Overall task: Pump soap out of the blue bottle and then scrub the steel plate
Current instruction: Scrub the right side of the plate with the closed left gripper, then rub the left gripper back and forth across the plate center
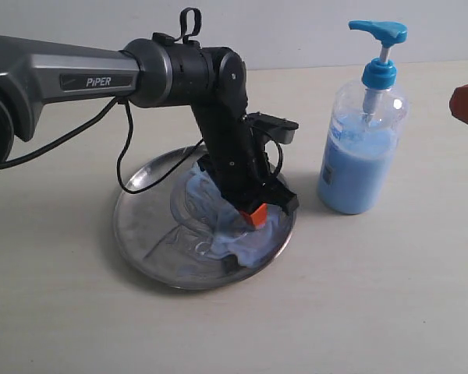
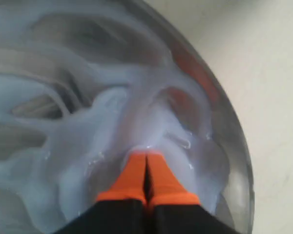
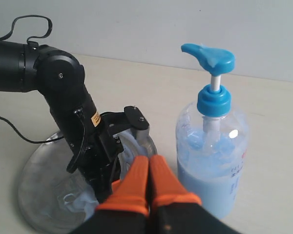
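The left fingers (image 2: 142, 161), shut on nothing, stand tip-down in the soap (image 2: 88, 122) that rings them on the plate (image 1: 140, 226), apparently to scrub it, while the right fingers (image 3: 145, 165), shut and empty, hover with the bottle (image 3: 210, 165) just beside them.
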Controlling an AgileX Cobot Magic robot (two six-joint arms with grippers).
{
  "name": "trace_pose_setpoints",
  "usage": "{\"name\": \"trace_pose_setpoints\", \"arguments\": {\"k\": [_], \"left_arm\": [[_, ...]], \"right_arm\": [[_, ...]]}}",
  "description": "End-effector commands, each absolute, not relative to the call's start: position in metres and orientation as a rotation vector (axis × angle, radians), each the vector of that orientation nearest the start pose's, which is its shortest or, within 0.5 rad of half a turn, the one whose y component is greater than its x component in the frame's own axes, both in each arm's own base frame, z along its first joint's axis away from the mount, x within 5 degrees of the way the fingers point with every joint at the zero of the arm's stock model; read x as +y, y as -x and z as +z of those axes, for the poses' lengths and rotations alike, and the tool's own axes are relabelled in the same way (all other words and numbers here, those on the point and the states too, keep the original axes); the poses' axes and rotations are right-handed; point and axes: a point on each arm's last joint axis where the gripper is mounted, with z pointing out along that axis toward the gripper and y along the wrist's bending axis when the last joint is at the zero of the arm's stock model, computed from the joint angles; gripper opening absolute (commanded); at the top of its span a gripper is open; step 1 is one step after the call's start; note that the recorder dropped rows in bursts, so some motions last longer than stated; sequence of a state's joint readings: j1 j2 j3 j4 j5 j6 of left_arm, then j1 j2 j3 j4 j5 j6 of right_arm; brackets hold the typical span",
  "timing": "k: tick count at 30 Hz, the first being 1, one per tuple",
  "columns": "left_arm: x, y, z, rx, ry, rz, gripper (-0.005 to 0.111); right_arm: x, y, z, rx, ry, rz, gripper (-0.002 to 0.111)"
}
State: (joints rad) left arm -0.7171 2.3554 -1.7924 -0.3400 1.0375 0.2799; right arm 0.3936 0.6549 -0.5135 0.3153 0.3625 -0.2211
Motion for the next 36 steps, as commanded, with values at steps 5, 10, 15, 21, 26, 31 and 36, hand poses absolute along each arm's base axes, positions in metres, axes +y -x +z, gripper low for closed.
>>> {"name": "trace_pose_setpoints", "arguments": {"k": [5,10,15,21,26,31,36], "left_arm": [[-0.323,-0.343,0.097,2.855,-1.176,-0.334,0.0],[-0.319,-0.345,0.093,2.875,-1.156,-0.251,0.0],[-0.311,-0.348,0.096,2.88,-1.159,-0.119,0.0],[-0.302,-0.345,0.099,2.93,-1.211,0.015,0.0],[-0.298,-0.341,0.103,2.972,-1.242,0.043,0.0],[-0.297,-0.335,0.104,3.022,-1.288,0.022,0.0],[-0.301,-0.332,0.104,3.021,-1.328,-0.066,0.0]], "right_arm": [[0.061,-0.12,0.299,1.95,0.393,0.411,0.0],[0.061,-0.12,0.299,1.954,0.393,0.413,0.0],[0.061,-0.12,0.299,1.954,0.393,0.413,0.0],[0.061,-0.119,0.299,1.956,0.394,0.413,0.0],[0.061,-0.119,0.299,1.955,0.395,0.411,0.0],[0.061,-0.119,0.299,1.955,0.395,0.411,0.0],[0.061,-0.119,0.299,1.956,0.394,0.414,0.0]]}}
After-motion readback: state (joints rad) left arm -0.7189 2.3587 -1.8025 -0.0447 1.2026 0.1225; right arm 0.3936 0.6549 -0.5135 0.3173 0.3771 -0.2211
